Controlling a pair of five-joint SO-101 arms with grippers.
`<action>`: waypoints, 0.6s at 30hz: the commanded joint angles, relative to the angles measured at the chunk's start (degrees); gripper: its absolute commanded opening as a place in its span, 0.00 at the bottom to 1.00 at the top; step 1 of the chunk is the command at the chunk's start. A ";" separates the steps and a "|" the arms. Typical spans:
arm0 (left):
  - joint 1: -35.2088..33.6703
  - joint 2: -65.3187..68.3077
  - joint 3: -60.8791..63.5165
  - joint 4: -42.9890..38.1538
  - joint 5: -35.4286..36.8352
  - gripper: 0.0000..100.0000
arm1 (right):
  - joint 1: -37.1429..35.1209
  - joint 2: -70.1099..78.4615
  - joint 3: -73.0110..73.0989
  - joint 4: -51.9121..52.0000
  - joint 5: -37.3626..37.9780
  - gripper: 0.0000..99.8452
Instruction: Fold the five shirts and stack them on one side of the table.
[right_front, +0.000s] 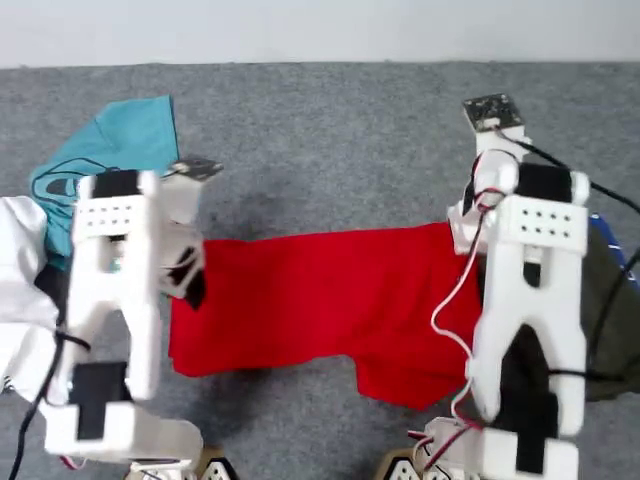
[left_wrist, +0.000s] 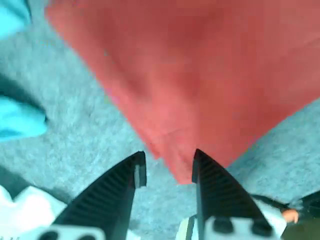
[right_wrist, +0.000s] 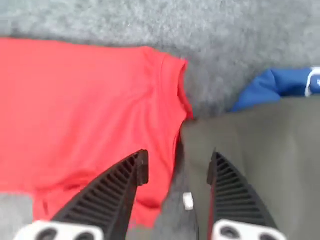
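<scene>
A red shirt (right_front: 320, 300) lies spread across the middle of the grey table. My left gripper (left_wrist: 167, 167) is open at the shirt's left end (right_front: 188, 278), and a corner of the red shirt (left_wrist: 200, 75) lies between its fingertips. Over the shirt's right edge my right gripper (right_wrist: 177, 167) is open, straddling the seam where the red shirt (right_wrist: 85, 110) meets a dark olive shirt (right_wrist: 255, 145). In the high view the right gripper (right_front: 468, 222) sits at the red shirt's upper right corner.
A teal shirt (right_front: 110, 150) lies crumpled at the back left, with a white shirt (right_front: 20, 290) at the left edge. The dark olive shirt (right_front: 605, 300) and a blue shirt (right_front: 612, 240) lie under and beside the right arm. Bare grey table (right_front: 340, 140) stretches behind the red shirt.
</scene>
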 joint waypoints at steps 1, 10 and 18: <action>6.42 -5.63 0.75 1.23 2.02 0.16 | 0.92 -6.55 5.71 1.98 4.40 0.19; 4.48 4.66 8.57 -11.52 1.67 0.16 | 0.57 -27.47 22.33 2.42 11.60 0.15; 0.00 17.23 2.95 -13.89 -3.16 0.16 | 0.75 -40.84 40.09 1.63 25.05 0.16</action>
